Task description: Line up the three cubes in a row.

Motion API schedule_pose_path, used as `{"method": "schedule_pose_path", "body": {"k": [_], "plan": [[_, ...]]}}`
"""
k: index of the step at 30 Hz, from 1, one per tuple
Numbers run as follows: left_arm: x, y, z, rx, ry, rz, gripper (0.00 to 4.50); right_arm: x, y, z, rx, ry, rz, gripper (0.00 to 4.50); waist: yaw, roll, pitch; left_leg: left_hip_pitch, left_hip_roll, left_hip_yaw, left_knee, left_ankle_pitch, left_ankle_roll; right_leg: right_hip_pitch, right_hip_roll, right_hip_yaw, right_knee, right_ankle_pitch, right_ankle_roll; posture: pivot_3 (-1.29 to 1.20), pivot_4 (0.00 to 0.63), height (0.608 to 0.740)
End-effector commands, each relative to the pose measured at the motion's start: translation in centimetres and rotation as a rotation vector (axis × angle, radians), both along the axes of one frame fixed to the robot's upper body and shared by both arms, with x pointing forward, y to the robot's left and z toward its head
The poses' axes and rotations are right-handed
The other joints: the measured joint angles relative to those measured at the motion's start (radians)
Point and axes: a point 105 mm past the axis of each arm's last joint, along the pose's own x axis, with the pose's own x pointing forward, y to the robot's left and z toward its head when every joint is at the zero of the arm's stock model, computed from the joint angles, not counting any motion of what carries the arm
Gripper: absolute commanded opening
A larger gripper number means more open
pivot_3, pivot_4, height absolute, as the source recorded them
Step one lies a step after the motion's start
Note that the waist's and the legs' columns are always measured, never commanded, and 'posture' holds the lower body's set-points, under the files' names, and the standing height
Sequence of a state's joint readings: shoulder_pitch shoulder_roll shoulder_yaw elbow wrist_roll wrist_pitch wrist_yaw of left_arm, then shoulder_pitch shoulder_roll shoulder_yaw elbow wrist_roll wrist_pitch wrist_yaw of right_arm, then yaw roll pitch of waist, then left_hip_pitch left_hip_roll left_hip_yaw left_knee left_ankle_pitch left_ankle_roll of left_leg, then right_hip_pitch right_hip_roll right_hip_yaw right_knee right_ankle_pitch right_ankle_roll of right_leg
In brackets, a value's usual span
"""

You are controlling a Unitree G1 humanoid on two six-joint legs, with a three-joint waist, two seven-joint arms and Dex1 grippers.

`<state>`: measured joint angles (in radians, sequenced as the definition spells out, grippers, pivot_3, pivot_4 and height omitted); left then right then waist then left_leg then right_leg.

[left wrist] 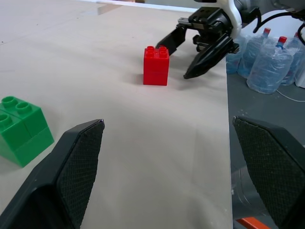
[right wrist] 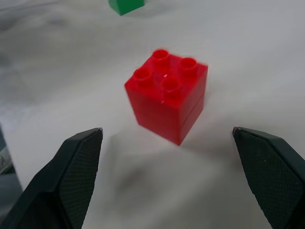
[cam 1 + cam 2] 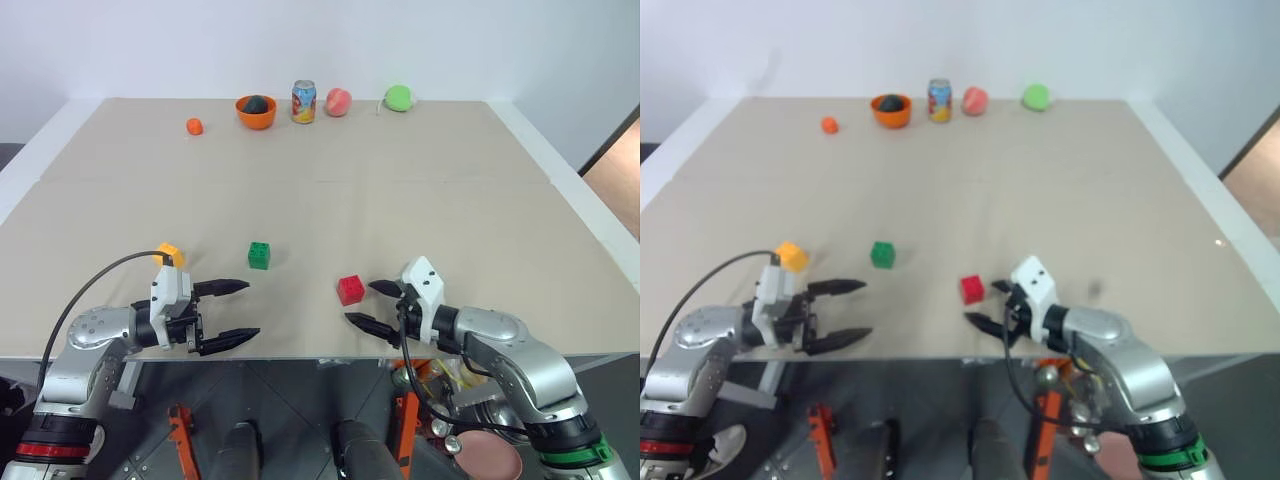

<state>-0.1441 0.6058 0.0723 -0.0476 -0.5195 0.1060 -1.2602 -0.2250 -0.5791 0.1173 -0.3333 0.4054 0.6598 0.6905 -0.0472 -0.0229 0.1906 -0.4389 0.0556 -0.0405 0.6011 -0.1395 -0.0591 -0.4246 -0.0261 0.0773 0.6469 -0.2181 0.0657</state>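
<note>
Red studded plastic cube (image 2: pixel 167 101): sits upright on the tan table top (image 3: pixel 330 190) near the front edge. The right wrist view shows its four top studs up close, with table visible between it and either finger.
Right gripper (image 3: pixel 366 305): jaws spread wide and empty, pointing at the red cube, which lies just ahead of the fingertips, not touched. The left wrist view shows this gripper from the far side, just beyond the cube.
Green studded plastic cube (image 3: pixel 259 255): stands on the table between the two grippers, a little farther back than the red one. The left wrist view shows its side, built of two stacked layers; the right wrist view catches just a corner of it.
Yellow-orange plastic cube (image 3: pixel 169 254): rests on the table just behind the left gripper's white housing, which partly hides it in the head views.
Left gripper (image 3: pixel 240 311): fingers released, wide apart, holding nothing, level near the table's front edge, aimed across toward the red cube.
Cube layout: yellow-orange, green and red run left to right, well apart from each other.
Back of table: small round orange fruit (image 3: pixel 194 126), orange bowl (image 3: pixel 256 113) with a dark ball in it, printed drink can (image 3: pixel 304 102), pink-red ball (image 3: pixel 338 102), green ball (image 3: pixel 399 97).
Clear water bottles (image 1: pixel 267 62): seen in the left wrist view beyond the table edge.
</note>
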Motion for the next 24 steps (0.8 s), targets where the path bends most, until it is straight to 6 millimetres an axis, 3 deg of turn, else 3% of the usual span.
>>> {"method": "schedule_pose_path", "body": {"k": [1,11,24], "plan": [[0.0,-0.1,0.7,-0.003,-0.033,-0.002,4.46,1.0,0.4,0.5,-0.018,-0.035,-0.021,4.5,0.0,0.0,0.0,0.0,0.0,0.0,0.0,0.0,0.0,0.0,0.0,0.0,0.0,0.0,0.0,0.0,0.15,0.74],[0.0,0.1,0.8,-0.004,-0.036,0.02,4.46,2.5,1.2,0.4,-0.053,-0.014,-0.088,4.5,0.0,0.0,0.0,0.0,0.001,0.0,0.0,0.0,0.0,0.0,0.001,0.0,0.0,0.0,0.0,0.0,0.15,0.74],[0.2,0.3,0.8,-0.008,-0.036,0.035,4.46,1.0,1.2,0.6,-0.086,0.005,-0.003,4.5,0.0,-0.001,0.0,0.0,0.001,0.0,0.0,0.0,0.0,0.0,0.001,0.0,0.0,0.0,-0.001,0.0,0.15,0.74]]}}
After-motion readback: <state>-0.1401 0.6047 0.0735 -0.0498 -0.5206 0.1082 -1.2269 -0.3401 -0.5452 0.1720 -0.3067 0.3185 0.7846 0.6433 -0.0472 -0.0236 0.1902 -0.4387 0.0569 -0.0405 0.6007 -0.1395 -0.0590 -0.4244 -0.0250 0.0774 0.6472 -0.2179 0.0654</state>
